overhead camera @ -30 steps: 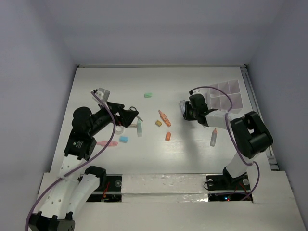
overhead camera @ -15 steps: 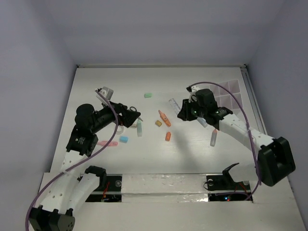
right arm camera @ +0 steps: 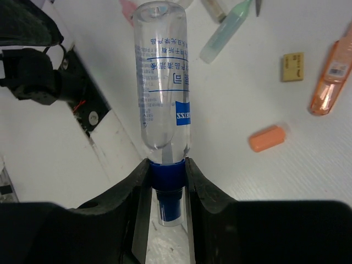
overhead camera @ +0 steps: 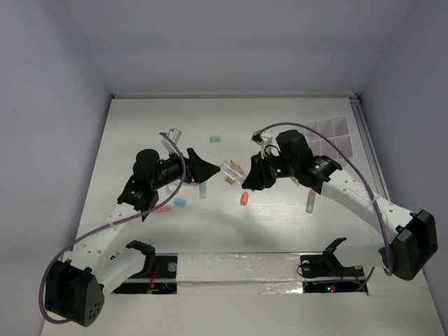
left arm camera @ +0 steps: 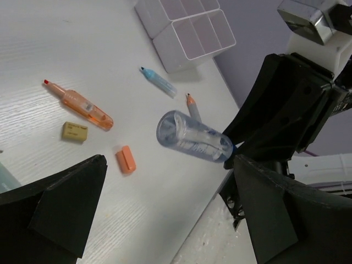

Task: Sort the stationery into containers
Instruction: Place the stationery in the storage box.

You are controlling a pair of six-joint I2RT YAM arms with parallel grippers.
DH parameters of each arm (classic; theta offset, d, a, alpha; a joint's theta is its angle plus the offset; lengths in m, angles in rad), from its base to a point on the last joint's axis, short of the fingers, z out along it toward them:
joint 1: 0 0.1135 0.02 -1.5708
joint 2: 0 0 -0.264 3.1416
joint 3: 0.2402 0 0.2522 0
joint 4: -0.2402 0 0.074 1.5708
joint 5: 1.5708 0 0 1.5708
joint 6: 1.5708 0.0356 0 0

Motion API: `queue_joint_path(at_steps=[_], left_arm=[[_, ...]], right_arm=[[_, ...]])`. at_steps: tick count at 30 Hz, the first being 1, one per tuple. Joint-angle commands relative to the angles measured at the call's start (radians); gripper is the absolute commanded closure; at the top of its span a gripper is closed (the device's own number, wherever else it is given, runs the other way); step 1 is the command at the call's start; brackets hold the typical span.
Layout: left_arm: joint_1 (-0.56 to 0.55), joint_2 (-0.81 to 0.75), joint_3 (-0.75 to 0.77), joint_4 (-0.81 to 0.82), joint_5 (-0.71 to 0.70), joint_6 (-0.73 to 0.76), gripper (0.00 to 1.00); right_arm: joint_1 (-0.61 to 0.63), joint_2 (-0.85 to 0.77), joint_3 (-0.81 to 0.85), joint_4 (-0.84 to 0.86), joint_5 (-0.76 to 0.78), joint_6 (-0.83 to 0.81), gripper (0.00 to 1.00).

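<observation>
Bottle held in the air between two arms

White table (overhead camera: 140, 126) has the divided white tray (overhead camera: 329, 131) at its far right. Mid-table, the right gripper (right arm camera: 168, 170) is clamped on the blue cap of a clear bottle (right arm camera: 162, 82), which is off the surface with its free end pointing left. The left gripper (overhead camera: 203, 166) is just left of that end, its fingers spread wide and holding nothing. Loose on the table below lie an orange marker (left arm camera: 80, 105), a mint pen (right arm camera: 225, 30), a blue pen (left arm camera: 158, 81) near the tray, a tan eraser (left arm camera: 73, 131) and an orange block (left arm camera: 126, 159).
</observation>
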Motion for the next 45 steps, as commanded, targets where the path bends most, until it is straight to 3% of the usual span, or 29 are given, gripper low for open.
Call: queue_joint_path(at_steps=[1, 12, 16, 20, 23, 34, 37, 38, 41, 45], left_arm=[[-0.052, 0.009, 0.017, 0.189, -0.051, -0.087, 0.01], [-0.081, 0.089, -0.013, 0.248, 0.054, -0.104, 0.05], [-0.081, 0.070, -0.010, 0.237, 0.083, -0.100, 0.13], [-0.081, 0.056, -0.009, 0.252, 0.124, -0.106, 0.37], [-0.081, 0.059, -0.002, 0.249, 0.186, -0.101, 0.41], [-0.081, 0.017, 0.045, 0.085, 0.273, 0.003, 0.44], [-0.081, -0.002, 0.048, 0.069, 0.281, 0.011, 0.56], [-0.081, -0.002, 0.051, 0.066, 0.282, 0.011, 0.68], [-0.081, -0.006, 0.054, 0.066, 0.278, 0.009, 0.88], [-0.081, -0.006, 0.053, 0.077, 0.287, -0.001, 1.00]], right_arm=[[0.016, 0.005, 0.052, 0.011, -0.110, -0.022, 1.00], [0.016, 0.048, 0.081, 0.021, -0.318, -0.062, 1.00], [0.016, 0.045, 0.078, 0.048, -0.348, -0.061, 1.00], [0.016, 0.068, 0.093, 0.048, -0.365, -0.068, 1.00], [0.016, 0.078, 0.105, 0.053, -0.384, -0.076, 1.00], [0.016, 0.128, 0.176, 0.007, -0.430, -0.120, 1.00], [0.016, 0.137, 0.184, -0.007, -0.433, -0.134, 1.00], [0.016, 0.146, 0.190, -0.018, -0.434, -0.137, 1.00], [0.016, 0.163, 0.197, -0.036, -0.436, -0.156, 1.00], [0.007, 0.169, 0.194, -0.035, -0.425, -0.163, 1.00]])
